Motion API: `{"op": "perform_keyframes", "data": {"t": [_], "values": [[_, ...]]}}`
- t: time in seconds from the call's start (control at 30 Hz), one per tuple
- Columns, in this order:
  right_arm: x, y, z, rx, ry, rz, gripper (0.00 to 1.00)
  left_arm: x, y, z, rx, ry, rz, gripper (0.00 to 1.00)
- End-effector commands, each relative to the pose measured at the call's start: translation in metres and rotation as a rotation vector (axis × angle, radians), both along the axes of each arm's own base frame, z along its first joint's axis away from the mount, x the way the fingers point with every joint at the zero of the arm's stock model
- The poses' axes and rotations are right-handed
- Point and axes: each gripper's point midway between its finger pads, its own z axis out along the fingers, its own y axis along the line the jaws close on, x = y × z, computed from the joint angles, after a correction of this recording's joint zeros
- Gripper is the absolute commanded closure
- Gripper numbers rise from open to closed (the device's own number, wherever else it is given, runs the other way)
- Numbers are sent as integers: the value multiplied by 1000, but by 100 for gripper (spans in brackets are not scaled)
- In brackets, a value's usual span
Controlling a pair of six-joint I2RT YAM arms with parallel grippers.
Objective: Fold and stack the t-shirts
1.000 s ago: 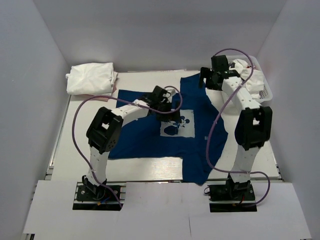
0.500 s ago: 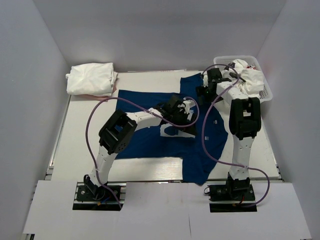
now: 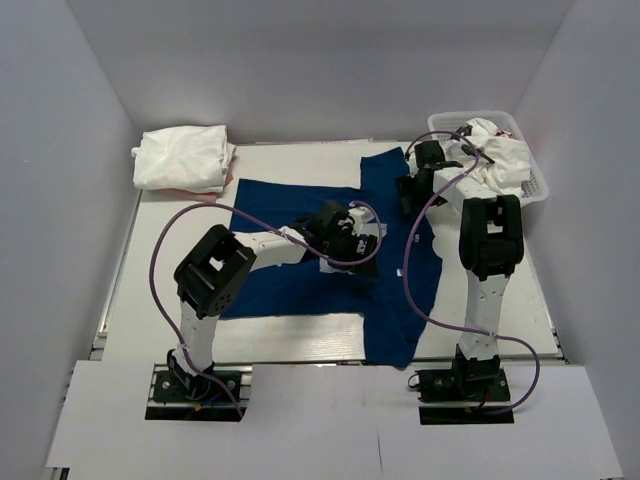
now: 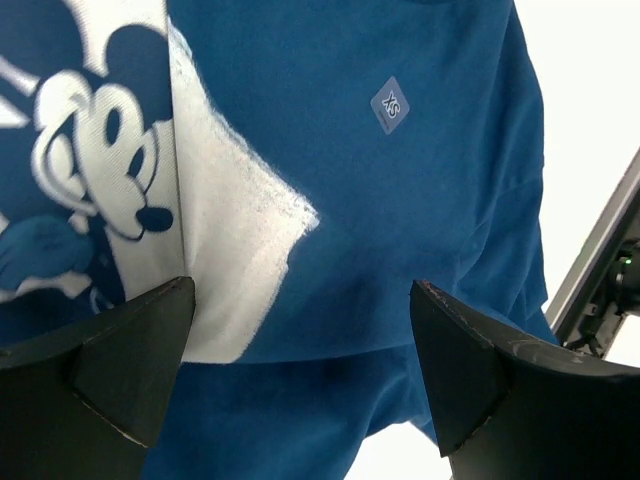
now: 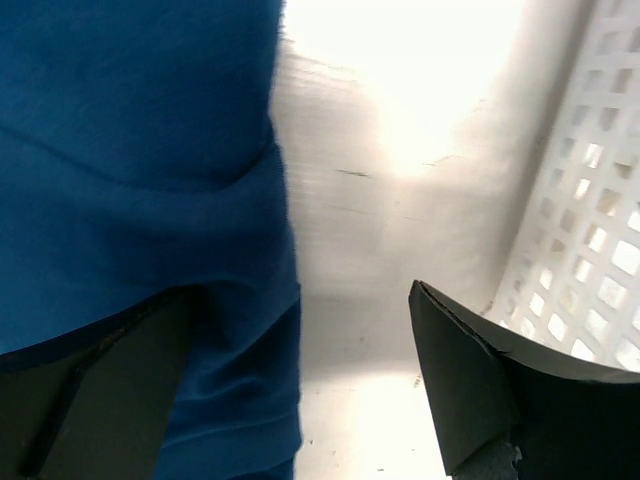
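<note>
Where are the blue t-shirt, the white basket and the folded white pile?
blue t-shirt (image 3: 280, 195), top view, flat cloth near its far edge.
white basket (image 3: 533, 183), top view, its mesh side wall.
folded white pile (image 3: 182, 157), top view, its middle.

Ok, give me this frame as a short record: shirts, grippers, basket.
on table: navy t-shirt, spread out, print up, not yet folded
left gripper: open, above the print's edge
right gripper: open, at the navy t-shirt's edge beside the basket
back left corner: white pile, folded
in basket: white t-shirts, heaped
</note>
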Motion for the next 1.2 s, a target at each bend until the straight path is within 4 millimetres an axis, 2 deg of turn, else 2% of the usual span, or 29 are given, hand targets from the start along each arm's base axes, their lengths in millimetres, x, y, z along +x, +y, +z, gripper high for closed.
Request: {"op": "perform_keyframes", "data": {"t": [0.0, 0.03, 0.07, 0.13, 0.17, 0.23, 0.27, 0.3, 0.37, 0.43, 0.47, 0.5, 0.53, 0.57, 0.6, 0.63, 0.67, 0.7, 0.73, 0.8, 0.83, 0.87, 0.9, 0.93, 1.0, 1.03, 1.07, 1.13, 1.17], "values": [[14, -59, 11, -212, -82, -157, 9, -50, 81, -76, 343, 216, 72, 0], [20, -63, 20, -225, -106, -193, 9, -51, 82, -75, 336, 209, 72, 0], [20, -63, 19, -228, -101, -196, 9, -52, 81, -74, 329, 217, 66, 0], [20, -49, 16, -156, -87, -153, 9, -48, 73, -69, 301, 212, 66, 0], [19, -34, 13, -91, -72, -112, 9, -48, 66, -63, 268, 217, 49, 0], [20, -19, 18, -22, -72, -73, 9, -43, 52, -51, 217, 223, 31, 0], [22, -11, 20, 17, -77, -58, 14, -38, 37, -37, 157, 213, 5, 0], [20, 20, 20, 170, -56, 15, 15, -34, 28, -28, 118, 200, -11, 0], [20, 49, 29, 328, -44, 79, 20, -28, 11, -1, 36, 173, -58, 0], [16, 66, 32, 403, -11, 116, 20, -9, -8, 39, -42, 82, -82, 0], [18, 66, 35, 416, -12, 88, 20, 1, -19, 60, -82, 26, -105, 0], [18, 61, 34, 402, -8, 73, 18, 3, -20, 75, -94, 2, -113, 0], [17, 59, 33, 384, -5, 53, 15, 15, -22, 96, -102, -72, -98, 0], [13, 53, 31, 372, 2, 38, 10, 21, -22, 105, -103, -105, -77, 0], [16, 47, 45, 353, -36, 23, 10, 25, -17, 107, -75, -127, -59, 0], [13, 46, 47, 348, -43, 18, 10, 37, -12, 105, -30, -160, -2, 0], [3, 46, 48, 345, -38, 21, 10, 47, -4, 111, -12, -186, 42, 0], [1, 49, 61, 355, -64, 31, 10, 60, 4, 113, 6, -195, 97, 0], [1, 49, 73, 367, -97, 32, 10, 68, 16, 103, 53, -181, 152, 0], [-13, 64, 75, 473, -62, 13, 10, 91, 35, 94, 82, -137, 260, 0], [-23, 72, 73, 524, -19, 18, 10, 98, 45, 71, 131, -87, 296, 0], [-33, 77, 68, 559, 25, -6, 10, 105, 52, 62, 144, -59, 325, 0], [-43, 78, 64, 564, 55, -9, 10, 121, 65, 56, 150, -40, 386, 0], [-48, 81, 65, 570, 64, -11, 10, 126, 69, 42, 156, -18, 392, 0], [-53, 83, 72, 599, 58, -38, 10, 139, 85, 30, 166, -5, 442, 0], [-66, 82, 61, 602, 91, -49, 10, 145, 90, 26, 175, -10, 461, 0], [-66, 87, 73, 630, 56, -24, 10, 147, 94, 15, 190, 6, 469, 0], [-75, 84, 60, 626, 79, -56, 10, 152, 105, 4, 194, 37, 492, 0], [-79, 79, 54, 613, 93, -80, 10, 154, 104, 1, 190, 42, 499, 0]]}}
